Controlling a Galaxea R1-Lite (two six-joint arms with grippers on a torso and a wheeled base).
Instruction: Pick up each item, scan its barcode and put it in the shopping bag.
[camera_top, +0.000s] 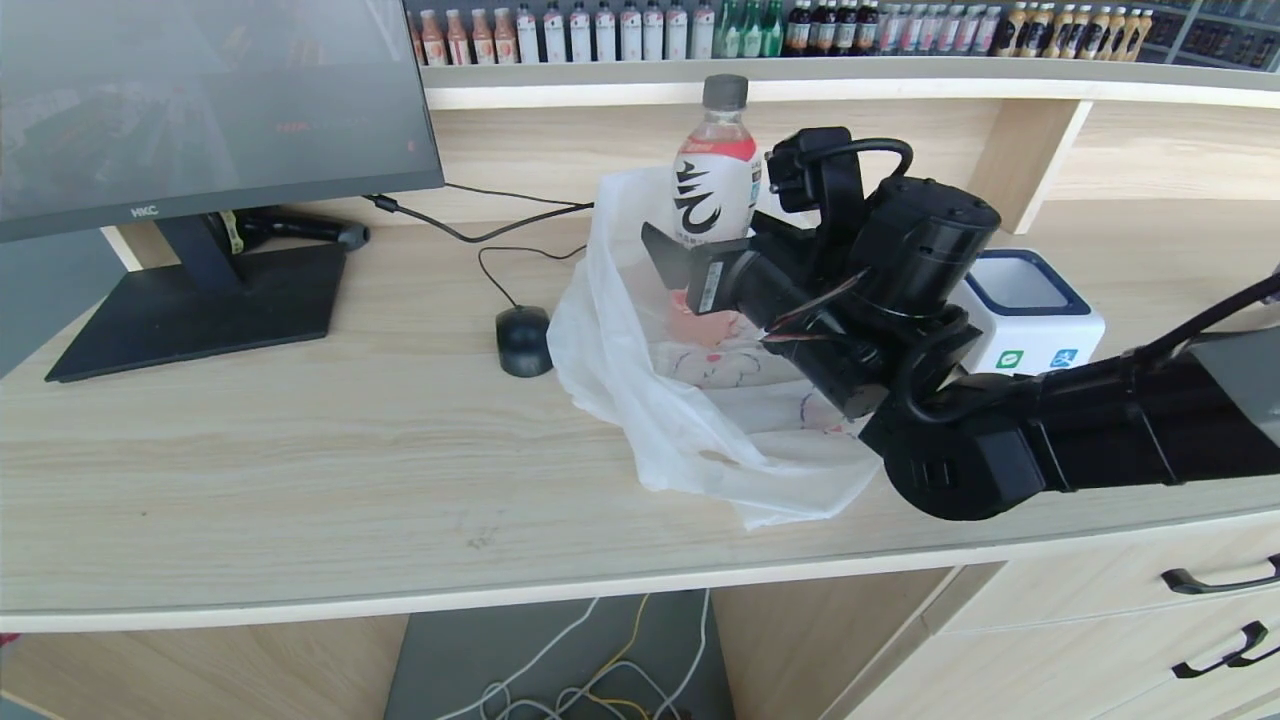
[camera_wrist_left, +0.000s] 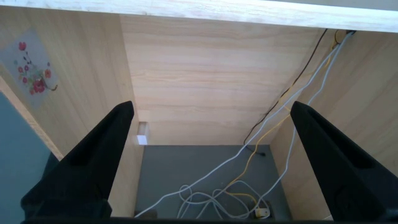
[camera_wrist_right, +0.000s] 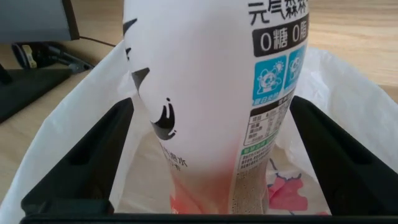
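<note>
A drink bottle (camera_top: 714, 165) with a white and red label and a grey cap stands upright inside the white plastic shopping bag (camera_top: 660, 385) on the counter. My right gripper (camera_top: 690, 262) is open around the bottle's lower part, at the bag's opening. In the right wrist view the bottle (camera_wrist_right: 211, 99) sits between both black fingers (camera_wrist_right: 93, 155), with the bag (camera_wrist_right: 323, 106) spread beneath it. My left gripper (camera_wrist_left: 208, 162) hangs under the counter, open and empty, facing a wooden recess with cables.
A white barcode scanner box (camera_top: 1030, 310) stands on the counter right of the bag. A black mouse (camera_top: 523, 340) lies left of the bag, and a monitor (camera_top: 200, 100) on a stand sits at far left. Bottles line the back shelf (camera_top: 800, 75).
</note>
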